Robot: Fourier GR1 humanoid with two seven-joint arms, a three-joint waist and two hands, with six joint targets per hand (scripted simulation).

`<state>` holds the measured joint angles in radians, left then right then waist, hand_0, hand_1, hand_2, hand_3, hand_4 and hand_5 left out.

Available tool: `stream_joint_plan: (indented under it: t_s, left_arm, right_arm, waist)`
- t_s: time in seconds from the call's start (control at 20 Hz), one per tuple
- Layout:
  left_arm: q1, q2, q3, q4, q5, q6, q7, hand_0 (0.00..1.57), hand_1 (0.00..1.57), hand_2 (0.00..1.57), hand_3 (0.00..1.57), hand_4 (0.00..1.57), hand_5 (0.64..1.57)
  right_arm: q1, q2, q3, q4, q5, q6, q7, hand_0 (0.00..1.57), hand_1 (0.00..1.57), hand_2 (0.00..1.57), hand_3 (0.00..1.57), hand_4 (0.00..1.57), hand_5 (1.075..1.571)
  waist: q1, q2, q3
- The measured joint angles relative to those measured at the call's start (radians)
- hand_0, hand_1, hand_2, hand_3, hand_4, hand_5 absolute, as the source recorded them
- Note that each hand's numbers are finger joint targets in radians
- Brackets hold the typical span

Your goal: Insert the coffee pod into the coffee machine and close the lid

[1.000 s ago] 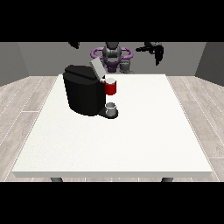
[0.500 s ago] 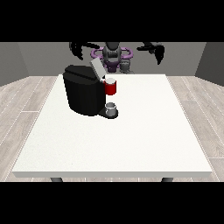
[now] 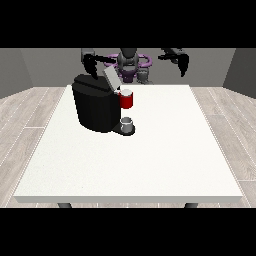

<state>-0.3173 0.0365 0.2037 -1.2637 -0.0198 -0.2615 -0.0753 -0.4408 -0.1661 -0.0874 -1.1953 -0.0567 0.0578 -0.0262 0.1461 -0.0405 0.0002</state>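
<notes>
The hand at the view's left (image 3: 91, 65) hangs in the air just above the back of the coffee machine (image 3: 97, 107), fingers pointing down and seemingly relaxed, with nothing in them. From this hand the machine's lid (image 3: 111, 79) lies just to the view's right and slightly lower, standing raised and tilted, so the machine is open. The hand at the view's right (image 3: 181, 62) also hangs with fingers drooping and nothing held, well apart from the machine, over the far edge of the table (image 3: 150, 165) near its far right corner. The machine sits towards the table's far left corner. A red thing at the machine (image 3: 127, 100) shows at its front, and below it a small grey thing (image 3: 127, 123) rests on the machine's base; I cannot tell whether that is the coffee pod, as it is too small to read. The hand at the view's left is clearly the nearer one to the lid, so it looks better placed for closing.
</notes>
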Motion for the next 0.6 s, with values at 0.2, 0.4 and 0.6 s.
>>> stream_joint_plan:
  t_s: [0.2,0.4,0.6]
  left_arm:
    - [0.022,0.005,-0.015,-0.044,0.011,0.010,0.007,0.00,0.00,0.00,0.00,0.00,1.571]
    - [0.038,0.010,-0.028,-0.077,0.013,0.032,0.008,0.00,0.00,0.00,0.00,0.00,1.571]
    - [0.036,0.034,-0.017,-0.098,0.036,0.031,0.003,0.00,0.00,0.00,0.00,0.00,1.571]
  right_arm:
    - [-0.063,0.000,0.003,0.042,0.023,-0.007,-0.009,0.00,0.00,0.00,0.00,0.00,1.571]
    - [-0.105,0.004,0.008,0.072,0.046,-0.010,-0.031,0.00,0.00,0.00,0.00,0.00,1.571]
    - [-0.155,-0.009,-0.011,0.107,0.040,0.006,-0.042,0.00,0.00,0.00,0.00,0.00,1.571]
  waist:
    - [-0.005,0.035,-0.0005]
    - [-0.014,0.056,-0.0025]
    - [-0.016,0.082,-0.0031]
